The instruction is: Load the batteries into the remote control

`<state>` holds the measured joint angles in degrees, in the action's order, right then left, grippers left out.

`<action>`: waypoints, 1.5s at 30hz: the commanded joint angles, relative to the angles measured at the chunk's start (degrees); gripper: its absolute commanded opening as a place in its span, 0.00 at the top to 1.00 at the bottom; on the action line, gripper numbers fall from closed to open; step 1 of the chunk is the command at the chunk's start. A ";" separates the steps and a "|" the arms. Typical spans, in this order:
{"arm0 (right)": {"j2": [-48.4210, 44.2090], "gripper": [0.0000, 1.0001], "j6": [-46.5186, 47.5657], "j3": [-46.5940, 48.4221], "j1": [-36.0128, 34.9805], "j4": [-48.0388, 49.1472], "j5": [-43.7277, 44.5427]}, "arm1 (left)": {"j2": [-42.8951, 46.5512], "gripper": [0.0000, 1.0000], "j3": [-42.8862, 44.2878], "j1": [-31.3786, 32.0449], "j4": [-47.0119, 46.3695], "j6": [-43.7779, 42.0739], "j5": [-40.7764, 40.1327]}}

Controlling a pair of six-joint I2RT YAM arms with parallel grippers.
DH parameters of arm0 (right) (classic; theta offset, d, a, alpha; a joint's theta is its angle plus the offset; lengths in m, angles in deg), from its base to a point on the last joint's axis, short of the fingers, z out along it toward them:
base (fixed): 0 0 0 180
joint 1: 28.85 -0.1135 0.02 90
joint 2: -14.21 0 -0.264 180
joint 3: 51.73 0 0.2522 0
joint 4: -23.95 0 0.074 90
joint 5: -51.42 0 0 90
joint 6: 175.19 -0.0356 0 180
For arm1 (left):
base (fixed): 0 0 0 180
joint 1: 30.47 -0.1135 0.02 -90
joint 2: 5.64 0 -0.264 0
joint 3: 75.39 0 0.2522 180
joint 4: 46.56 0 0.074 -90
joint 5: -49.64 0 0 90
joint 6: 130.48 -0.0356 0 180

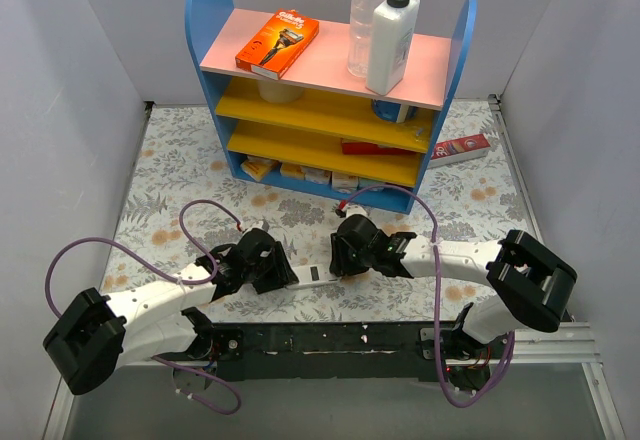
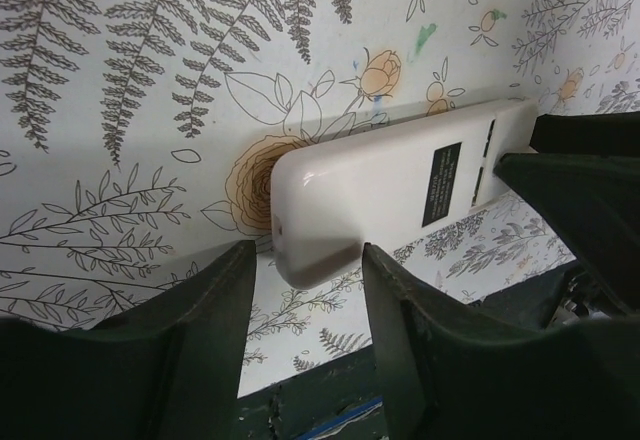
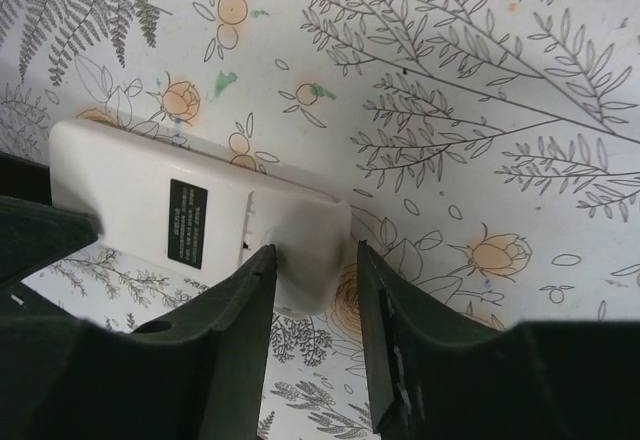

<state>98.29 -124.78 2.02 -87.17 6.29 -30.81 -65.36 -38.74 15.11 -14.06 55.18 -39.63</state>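
- Pincers first: left gripper point(image 2: 308, 260) is straddling one end of the remote control point(image 2: 380, 195), its jaws standing narrow, barely wider than that end. The right gripper point(image 3: 315, 252) is doing likewise at the opposite end. Whether either is actually pinching cannot be told.
- Step in hand, as judged: the remote is being secured at both ends so that its back can be opened for loading.
- To do it well, both arms should be staying level and squarely opposed, so the bar is neither twisting nor skating on the table point(image 1: 170, 160).
- The left fingers point(image 2: 200, 340) and right fingers point(image 3: 230, 340) should be landing on the long edges only, leaving the cover area free. One gripper should be holding firm while the other is working.
- The left arm point(image 1: 150, 305) is lying low and reaching inward from the left side. The right arm point(image 1: 450, 255) is mirroring it, and the two wrists are facing each other near the middle of the near edge.
- The remote is lying flat, back upward, between the two grippers and well apart from the shelf unit point(image 1: 330, 150).
- A black label point(image 3: 187, 223) is facing up, with a seam showing just beside it.
- The batteries are not showing in any view; they need locating.
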 commanded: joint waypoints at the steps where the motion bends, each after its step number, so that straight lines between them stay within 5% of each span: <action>1: 0.30 0.56 -1.27 1.50 -0.91 0.03 -1.53 | -0.04 0.56 -1.18 0.47 -1.86 1.11 1.81; 24: 2.15 0.61 -3.56 0.70 -1.79 -6.38 -9.88 | 2.07 0.76 -4.44 3.37 -5.12 7.35 1.03; 45: 4.87 0.61 3.91 3.43 -1.79 -15.44 -17.78 | 3.74 0.78 -5.58 3.37 -4.59 8.93 -0.03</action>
<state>100.25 -123.25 5.58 -86.71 0.10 -37.30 -61.64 -43.30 17.71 -17.90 63.25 -40.33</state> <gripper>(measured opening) 0.393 0.315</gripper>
